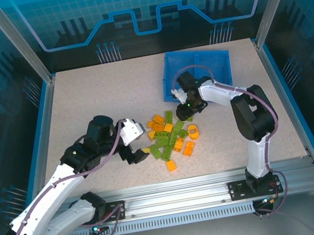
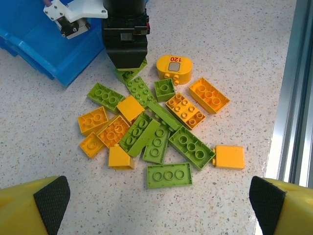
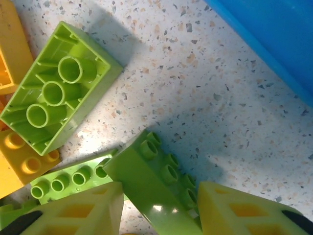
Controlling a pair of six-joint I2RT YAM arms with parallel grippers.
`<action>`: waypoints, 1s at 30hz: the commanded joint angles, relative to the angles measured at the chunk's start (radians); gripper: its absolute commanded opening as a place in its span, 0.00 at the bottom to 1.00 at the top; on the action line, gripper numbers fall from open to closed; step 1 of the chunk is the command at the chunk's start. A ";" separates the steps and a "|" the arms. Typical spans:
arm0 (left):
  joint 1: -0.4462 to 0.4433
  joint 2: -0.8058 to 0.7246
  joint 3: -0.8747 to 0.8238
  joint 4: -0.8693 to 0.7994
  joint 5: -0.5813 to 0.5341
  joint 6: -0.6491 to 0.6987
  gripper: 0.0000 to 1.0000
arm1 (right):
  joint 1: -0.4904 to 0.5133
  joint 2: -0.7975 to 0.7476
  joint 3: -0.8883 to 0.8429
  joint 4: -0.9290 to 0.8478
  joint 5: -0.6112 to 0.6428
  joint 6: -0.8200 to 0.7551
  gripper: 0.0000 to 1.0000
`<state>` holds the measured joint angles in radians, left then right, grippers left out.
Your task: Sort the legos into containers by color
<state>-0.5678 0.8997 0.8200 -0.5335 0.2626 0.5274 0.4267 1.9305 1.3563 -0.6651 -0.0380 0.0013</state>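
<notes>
Fingers [image 3: 73, 210] of the right gripper [image 1: 187, 110], partly open, pinch a tilted lime green studded plastic brick [image 3: 146, 181] with its long axis running crosswise to the line between them, at the pile's edge just beside the shallow blue plastic tray [image 1: 211, 60], while the left gripper [image 1: 134, 155] gapes empty, farther off.

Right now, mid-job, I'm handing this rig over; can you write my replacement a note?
Left gripper: open, holding nothing, beside the mixed pile of orange and lime green plastic bricks.
Right gripper: partly open, gripping a tilted lime green brick at the pile's edge nearest the shallow blue plastic tray.
Done: no brick seen in the tray.
Left: sort every brick by colour.
</notes>
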 commanded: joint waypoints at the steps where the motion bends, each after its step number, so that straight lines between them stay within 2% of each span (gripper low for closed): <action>1: -0.004 -0.024 -0.021 0.016 -0.013 0.022 0.99 | 0.013 0.005 -0.034 -0.051 0.008 -0.003 0.60; 4: -0.003 -0.031 -0.027 0.025 -0.020 0.019 0.99 | 0.014 -0.033 -0.050 -0.047 -0.059 -0.001 0.63; 7: -0.004 -0.033 -0.030 0.032 -0.023 0.011 0.99 | 0.014 -0.033 -0.043 -0.055 -0.122 -0.016 0.73; 9: -0.004 -0.036 -0.030 0.035 -0.028 0.008 0.99 | 0.014 -0.018 -0.034 -0.060 -0.106 -0.012 0.75; 18: -0.004 -0.064 -0.046 0.056 -0.038 -0.005 0.99 | 0.031 0.058 0.025 -0.053 0.040 0.029 0.55; 22: -0.003 -0.068 -0.052 0.056 -0.046 -0.006 0.99 | 0.037 0.064 0.020 -0.049 0.045 0.031 0.49; 26: -0.002 -0.067 -0.058 0.059 -0.052 -0.002 0.99 | 0.037 0.025 0.005 -0.035 0.077 0.055 0.43; 30: -0.002 -0.073 -0.063 0.058 -0.052 0.003 0.99 | 0.037 -0.089 -0.038 0.028 0.048 0.075 0.36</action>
<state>-0.5678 0.8433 0.7708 -0.4877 0.2207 0.5243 0.4576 1.9301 1.3399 -0.6693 0.0036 0.0517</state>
